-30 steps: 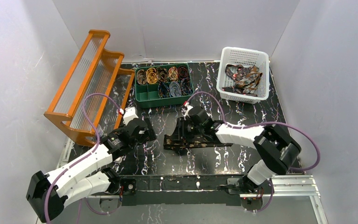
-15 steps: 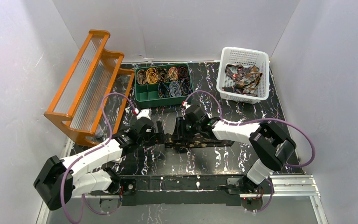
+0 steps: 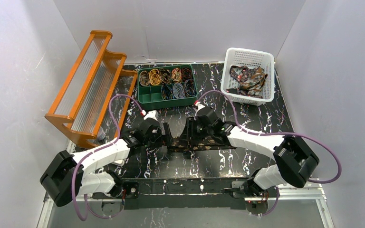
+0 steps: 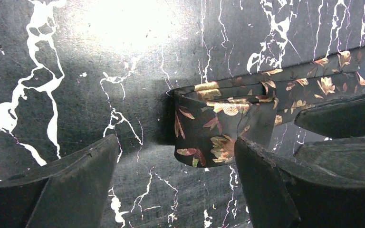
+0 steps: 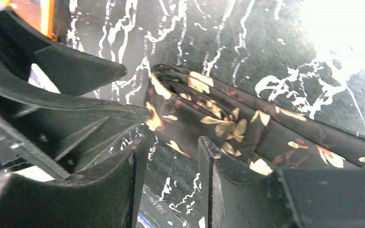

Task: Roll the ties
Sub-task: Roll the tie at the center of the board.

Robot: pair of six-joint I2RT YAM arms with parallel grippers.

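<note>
The left gripper [image 4: 176,142] is spread wide, its 2 fingers on either side of the folded end of a dark, gold-flowered tie [image 4: 209,128] lying on the black marbled table [image 4: 76,71]. The right gripper [image 5: 171,142] is partly spread beside the same fold with the fold's edge and bare table in its gap. One finger hides the tie's edge and may be touching it. From above, the right arm covers part of the strip.
</note>
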